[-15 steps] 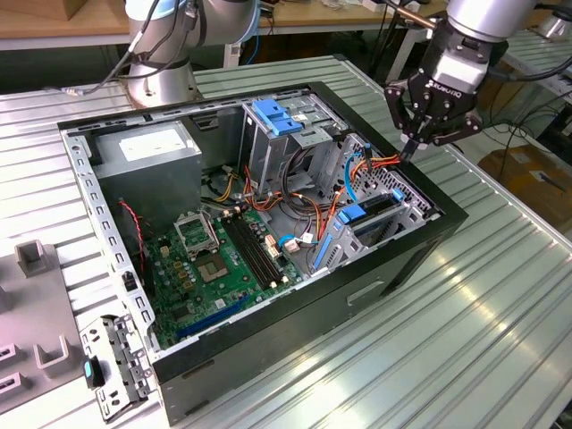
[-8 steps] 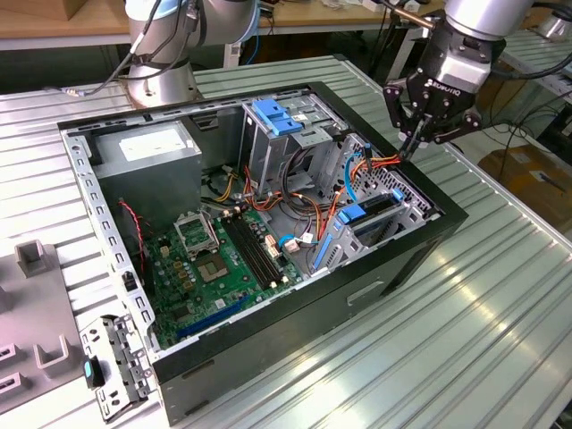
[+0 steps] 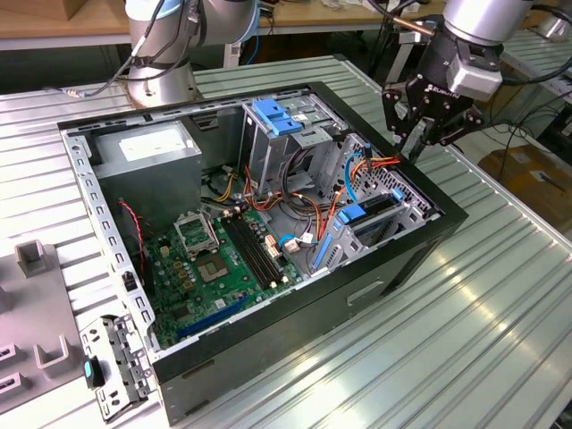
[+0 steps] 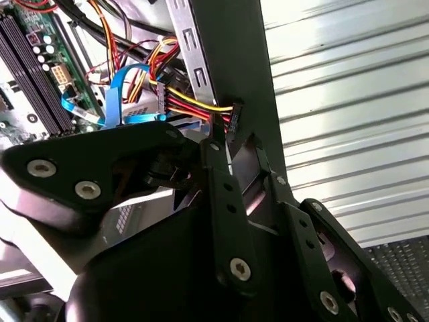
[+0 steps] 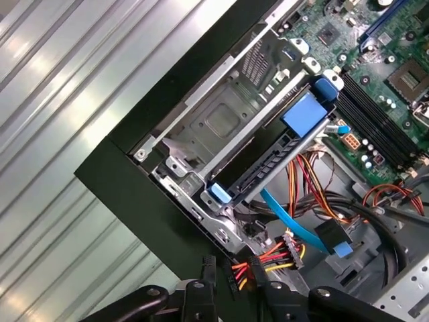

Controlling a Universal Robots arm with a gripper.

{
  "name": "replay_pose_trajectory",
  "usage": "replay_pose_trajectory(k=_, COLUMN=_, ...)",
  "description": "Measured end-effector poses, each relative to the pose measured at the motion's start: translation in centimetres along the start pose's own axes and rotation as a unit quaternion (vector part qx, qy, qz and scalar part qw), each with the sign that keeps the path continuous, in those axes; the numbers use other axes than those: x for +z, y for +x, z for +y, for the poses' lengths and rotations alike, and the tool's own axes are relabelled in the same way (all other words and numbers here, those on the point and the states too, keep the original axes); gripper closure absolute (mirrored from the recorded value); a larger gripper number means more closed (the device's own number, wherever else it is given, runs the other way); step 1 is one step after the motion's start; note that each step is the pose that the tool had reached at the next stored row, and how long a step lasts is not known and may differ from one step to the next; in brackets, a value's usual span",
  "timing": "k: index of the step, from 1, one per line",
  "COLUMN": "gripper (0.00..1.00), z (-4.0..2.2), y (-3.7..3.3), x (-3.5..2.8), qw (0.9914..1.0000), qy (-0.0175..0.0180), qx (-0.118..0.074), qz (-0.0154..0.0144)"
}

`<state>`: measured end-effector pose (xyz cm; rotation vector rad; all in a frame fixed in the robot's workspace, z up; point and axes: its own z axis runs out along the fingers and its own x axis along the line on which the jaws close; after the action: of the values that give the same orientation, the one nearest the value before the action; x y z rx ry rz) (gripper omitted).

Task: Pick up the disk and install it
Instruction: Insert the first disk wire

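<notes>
Ribbed table [image 3: 500,295], computer case [image 3: 393,268], disk [image 5: 271,161] apparently seated inside, end effector [image 3: 414,150] above

surface: ribbed metal table [image 3: 500,295] | on it: open computer case [image 3: 268,353]; grey fixture plate [image 3: 27,308]

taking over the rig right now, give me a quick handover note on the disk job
Hand: hovers over the computer case rim at the exterior view's right, its tip next to a power connector with red, yellow and black wires. It is not carrying the disk.
Disk: sits in the drive bay at the case's corner, blue rails showing, apart from the hand.
Done: disk placed in the bay.
Left: full seating and cabling cannot be confirmed from these views.
</notes>
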<state>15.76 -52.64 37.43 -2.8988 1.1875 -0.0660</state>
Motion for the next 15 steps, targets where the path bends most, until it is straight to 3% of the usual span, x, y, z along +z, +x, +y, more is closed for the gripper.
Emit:
replay_pose_trajectory(k=7, gripper=0.67, z=-0.22, y=0.02, x=0.33, qw=0.99929, qy=0.0011, qx=-0.038, qz=-0.0002)
replay_pose_trajectory(k=15, gripper=0.67, z=-0.56, y=0.06, x=0.94, qw=0.99705, qy=0.0025, qx=-0.077, qz=-0.0011)
